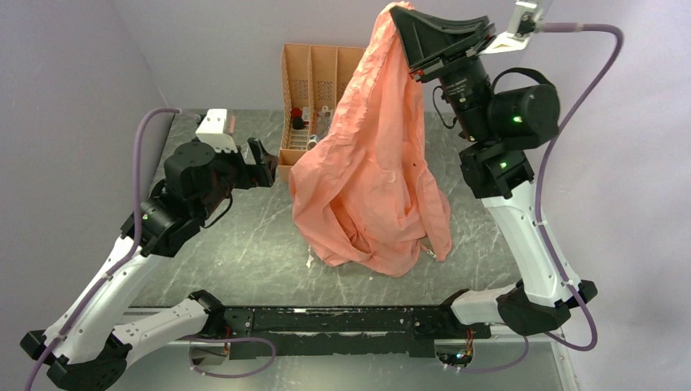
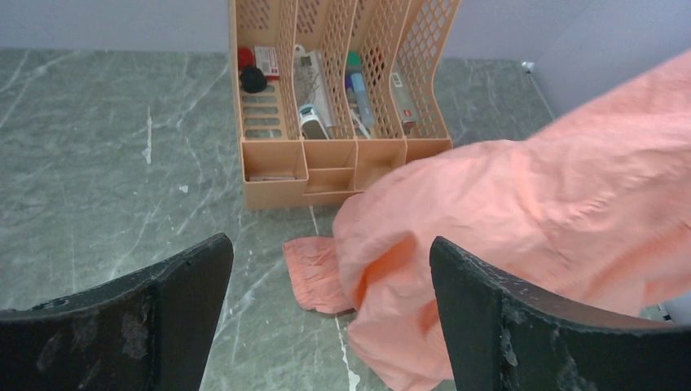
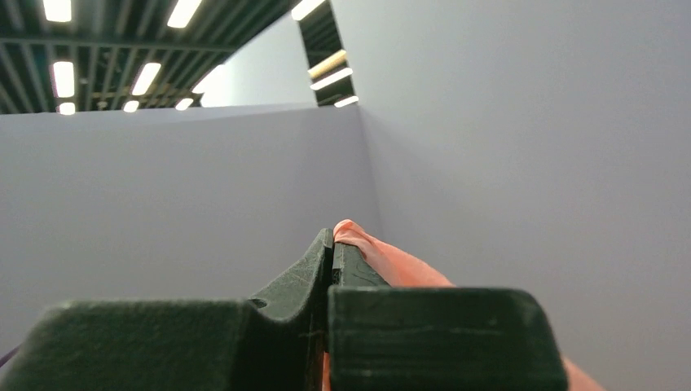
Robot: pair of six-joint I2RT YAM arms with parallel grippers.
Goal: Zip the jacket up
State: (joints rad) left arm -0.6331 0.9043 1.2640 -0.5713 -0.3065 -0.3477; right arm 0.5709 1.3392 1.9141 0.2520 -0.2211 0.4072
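Our right gripper (image 1: 398,11) is pinched tight on a fold of the jacket (image 1: 367,179), fingers pressed together with only a thin ridge of salmon fabric showing between them in the wrist view, and it holds that fold high above the table (image 1: 228,244). From there the garment hangs in a crumpled cone whose lower folds pool on the stone near the middle, just in front of the orange rack (image 1: 314,65) and partly hiding its right side. Our left gripper (image 1: 267,163) hovers well above the table with its jaws spread wide and nothing between them, pointed at the bottom left of the heap; its camera shows a small flap of cloth lying flat on the table just ahead. We judge this to be the sorting-out step: the jacket is lifted so it can hang open, and no zipping has begun. We cannot make out the zipper teeth, the slider or which edge is the front opening in any view, and we cannot tell which part of the garment the right fingers hold. The next move, as we see it, calls for the open left claw to close on a hanging edge near the bottom, so the two arms can spread the cloth and expose the zipper ends. Thin, slack fabric may bunch or slip, so a shallow nip on one layer will matter.
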